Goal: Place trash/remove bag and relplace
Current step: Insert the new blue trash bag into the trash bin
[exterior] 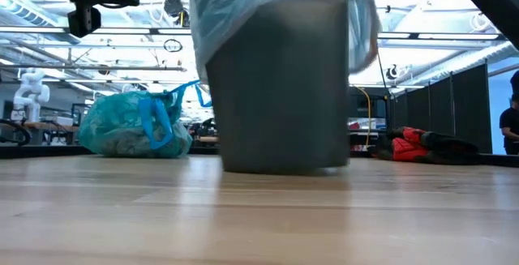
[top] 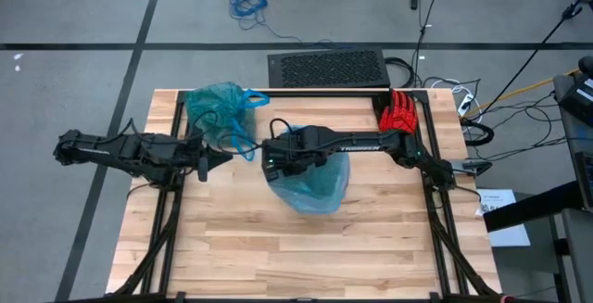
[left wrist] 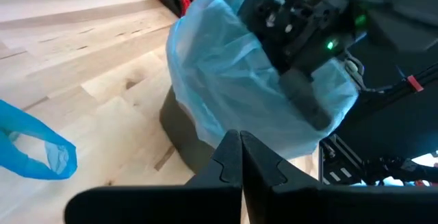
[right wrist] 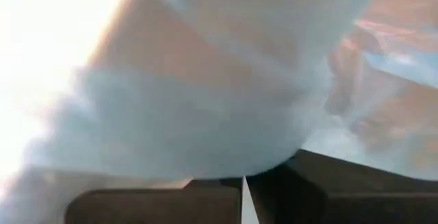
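**While the liner sits loose: risks at the bin**

With the teal-green bag (top: 219, 105) already tied off and lying at the far left of the surface (top: 306, 238), the fresh pale blue bag (top: 315, 184) is draped over the dark grey bin (exterior: 280, 95) mid-surface. No loose trash shows on the surface; the scraps may be inside the teal-green bag, but through the plastic I cannot say.

Right pincer (top: 278, 162) hangs over the bin's left rim, fingers pressed together. From its own wrist view only blurred blue film shows ahead of the fingers, so whether it pinches a fold of the liner is uncertain.

Left pincer (top: 225, 158) waits just left of the bin, also pressed together and holding nothing, near a blue handle loop (left wrist: 41, 152) of the teal-green bag.

Risks, as I judge them:
- Liner hangs unevenly in the low view; a sideways pull could drag it off the rim.
- The bin stands unbraced; a push from the right arm could slide or tip it.
- Thin film could tear if caught on a finger edge.
- Left pincer moving forward could snag the handle loop and tow the full bag.
- Red glove (top: 399, 113) at the far right edge is well apart, no concern.
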`<state>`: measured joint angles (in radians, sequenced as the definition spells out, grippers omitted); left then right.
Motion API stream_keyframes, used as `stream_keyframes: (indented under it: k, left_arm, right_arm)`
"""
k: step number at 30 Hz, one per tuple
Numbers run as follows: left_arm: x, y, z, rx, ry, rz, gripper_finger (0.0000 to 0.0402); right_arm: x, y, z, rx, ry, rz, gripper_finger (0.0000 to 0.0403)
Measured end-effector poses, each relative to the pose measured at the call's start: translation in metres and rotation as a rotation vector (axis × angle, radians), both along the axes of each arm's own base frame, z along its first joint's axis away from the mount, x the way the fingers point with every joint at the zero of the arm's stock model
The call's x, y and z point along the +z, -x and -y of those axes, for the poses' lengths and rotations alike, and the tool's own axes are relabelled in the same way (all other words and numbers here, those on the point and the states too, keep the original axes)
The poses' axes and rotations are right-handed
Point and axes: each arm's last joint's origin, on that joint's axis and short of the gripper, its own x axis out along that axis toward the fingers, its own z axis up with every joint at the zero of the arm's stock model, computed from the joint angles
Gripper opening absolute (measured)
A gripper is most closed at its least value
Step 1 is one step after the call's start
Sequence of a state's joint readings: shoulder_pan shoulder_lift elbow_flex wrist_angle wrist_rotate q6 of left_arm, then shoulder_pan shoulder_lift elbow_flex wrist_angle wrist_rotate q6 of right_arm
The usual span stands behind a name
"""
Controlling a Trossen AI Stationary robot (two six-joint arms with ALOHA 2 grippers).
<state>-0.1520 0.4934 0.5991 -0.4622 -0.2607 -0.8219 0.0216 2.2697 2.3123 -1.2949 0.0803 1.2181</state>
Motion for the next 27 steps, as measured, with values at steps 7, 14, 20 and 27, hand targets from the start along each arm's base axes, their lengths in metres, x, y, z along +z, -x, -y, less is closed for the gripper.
stream_keyframes:
  k: [7, 14, 20, 27]
  left_arm:
    - [0.0, 0.0, 0.0, 0.002, 0.0, 0.0, 0.0]
    - [0.0, 0.0, 0.0, 0.012, -0.005, 0.0, 0.0]
    - [0.0, 0.0, -0.001, 0.019, -0.007, 0.0, 0.0]
    - [0.0, 0.0, -0.001, 0.019, -0.007, -0.005, 0.0]
  right_arm:
    - [0.01, 0.009, -0.007, 0.041, 0.001, -0.021, 0.0]
    - [0.012, 0.022, -0.005, 0.067, 0.019, -0.13, 0.0]
    - [-0.001, 0.015, 0.006, 0.113, 0.032, -0.157, 0.0]
    - [-0.02, 0.009, 0.012, 0.166, 0.041, -0.219, 0.0]
